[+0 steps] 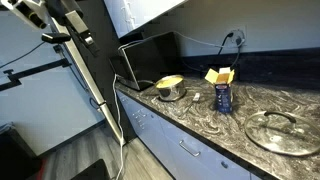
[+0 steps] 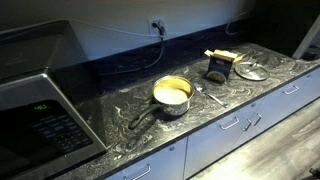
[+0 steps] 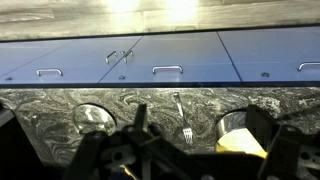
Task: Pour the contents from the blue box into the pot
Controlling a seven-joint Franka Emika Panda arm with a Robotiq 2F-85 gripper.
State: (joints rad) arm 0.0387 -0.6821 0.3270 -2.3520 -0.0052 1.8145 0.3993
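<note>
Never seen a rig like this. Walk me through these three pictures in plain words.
The machine is a robot arm, steered by a person. It ends in a two-fingered gripper. Two pictures come from cameras standing in the room, which look at a kitchen counter from different places. The third comes from a camera on the arm's wrist and looks past the gripper at the same counter. On the counter are a pot with something yellow in it, a fork, a blue box, a glass lid and a microwave. The gripper looks open and holds nothing.
</note>
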